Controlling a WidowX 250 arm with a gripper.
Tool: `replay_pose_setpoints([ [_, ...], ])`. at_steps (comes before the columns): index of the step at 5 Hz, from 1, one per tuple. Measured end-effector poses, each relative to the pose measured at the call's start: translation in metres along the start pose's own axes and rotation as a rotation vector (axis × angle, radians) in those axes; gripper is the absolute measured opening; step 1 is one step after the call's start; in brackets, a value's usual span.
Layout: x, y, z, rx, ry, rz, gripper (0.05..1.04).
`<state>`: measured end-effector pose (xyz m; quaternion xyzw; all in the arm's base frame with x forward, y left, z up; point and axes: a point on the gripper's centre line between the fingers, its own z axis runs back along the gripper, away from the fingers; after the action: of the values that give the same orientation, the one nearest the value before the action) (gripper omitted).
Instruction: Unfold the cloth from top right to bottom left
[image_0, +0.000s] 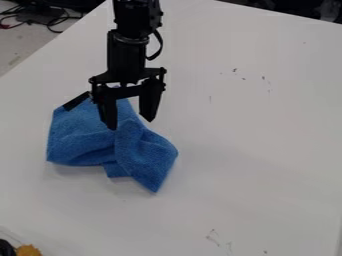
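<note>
The gripper (130, 124) hangs down at the upper left of the table, its two fingers spread apart with nothing held between them. Just under and behind it lies the blue cloth (80, 135), crumpled and partly folded over itself. One finger overlaps the cloth's upper middle in the view, while the other is by its upper right edge; whether either touches the cloth I cannot tell. A corner of the cloth points toward the bottom right, and a small black strip shows at its upper left edge. Part of the cloth's top is hidden behind the gripper.
The white table (254, 140) extends around the cloth, with small dark marks at the upper right and near the bottom. A yellow-orange object (28, 250) and a black one sit at the bottom left corner. Cables (40, 17) lie beyond the table's edge at the top left.
</note>
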<state>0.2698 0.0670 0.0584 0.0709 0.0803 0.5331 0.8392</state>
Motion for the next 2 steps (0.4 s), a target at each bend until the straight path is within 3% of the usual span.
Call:
replay_pose_setpoints([
  [2,0.0022,0.0011,-0.0141,0.006,0.036,0.062,0.966],
])
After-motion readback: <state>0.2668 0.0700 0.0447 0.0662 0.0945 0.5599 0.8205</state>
